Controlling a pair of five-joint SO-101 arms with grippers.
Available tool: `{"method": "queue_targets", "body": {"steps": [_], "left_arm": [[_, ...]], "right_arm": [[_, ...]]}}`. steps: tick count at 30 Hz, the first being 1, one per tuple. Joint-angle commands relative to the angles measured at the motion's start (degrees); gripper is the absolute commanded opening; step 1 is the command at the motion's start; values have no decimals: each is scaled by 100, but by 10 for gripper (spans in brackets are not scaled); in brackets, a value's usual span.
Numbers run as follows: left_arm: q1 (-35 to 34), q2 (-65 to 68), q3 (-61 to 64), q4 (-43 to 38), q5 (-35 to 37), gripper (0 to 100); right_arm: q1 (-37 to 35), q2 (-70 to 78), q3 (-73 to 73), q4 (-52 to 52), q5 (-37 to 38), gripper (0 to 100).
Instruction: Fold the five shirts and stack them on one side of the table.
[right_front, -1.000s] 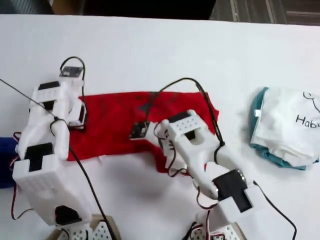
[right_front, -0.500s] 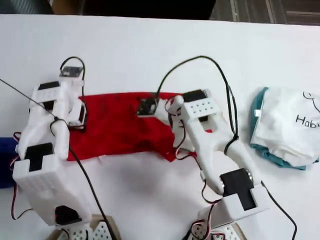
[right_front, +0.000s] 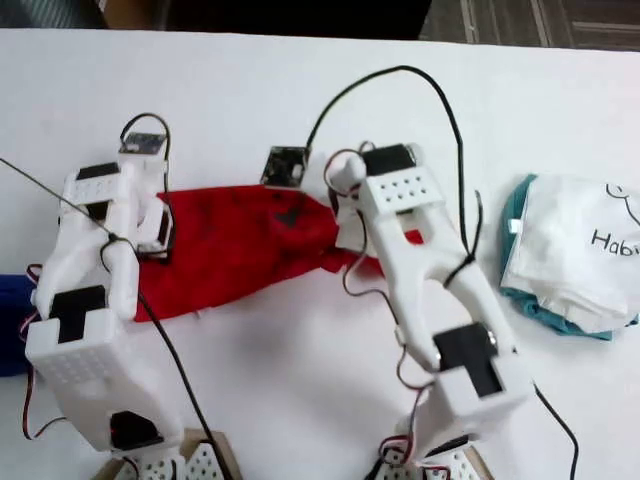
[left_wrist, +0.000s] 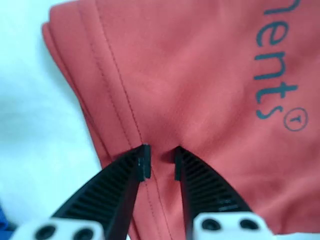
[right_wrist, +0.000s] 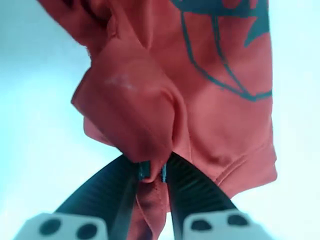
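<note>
A red shirt (right_front: 240, 250) with dark print lies partly folded on the white table (right_front: 300, 90), left of centre. My left gripper (right_front: 162, 228) sits at the shirt's left edge. In the left wrist view it (left_wrist: 160, 162) is slightly open over a stitched fold of the red shirt (left_wrist: 200, 75). My right gripper (right_front: 340, 225) is at the shirt's right end, toward the far side. In the right wrist view it (right_wrist: 152, 170) is shut on a bunched lump of the red shirt (right_wrist: 220, 60), which hangs lifted from it.
A folded stack, a white shirt (right_front: 575, 240) on top of a teal one (right_front: 545, 305), rests at the right side of the table. Blue cloth (right_front: 10, 320) shows at the left edge. Cables loop over both arms.
The right arm has moved away from the near edge toward the far side, carrying the shirt's right near corner over the shirt. The red shirt now looks narrower. The left arm has stayed still.
</note>
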Motion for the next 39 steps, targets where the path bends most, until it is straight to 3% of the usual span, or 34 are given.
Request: {"method": "queue_targets", "body": {"steps": [1,12,20,26,30,33,36,39], "left_arm": [[44,35,-57,-176,0,116],[44,35,-57,-176,0,116],[44,35,-57,-176,0,116],[53,35,-57,-176,0,116],[53,35,-57,-176,0,116],[53,35,-57,-176,0,116],[53,35,-57,-176,0,116],[53,35,-57,-176,0,116]], "right_arm": [[57,532,-765,-4,18,21],[470,2167,-2453,171,26,29],[760,2396,-3684,936,-105,255],[734,2396,-4571,1130,-1336,255],[523,2396,-4571,1780,-1389,252],[514,2308,-4422,1780,-1389,171],[514,2149,-4070,1780,-1407,5],[505,1859,-3420,1780,-1723,22]]}}
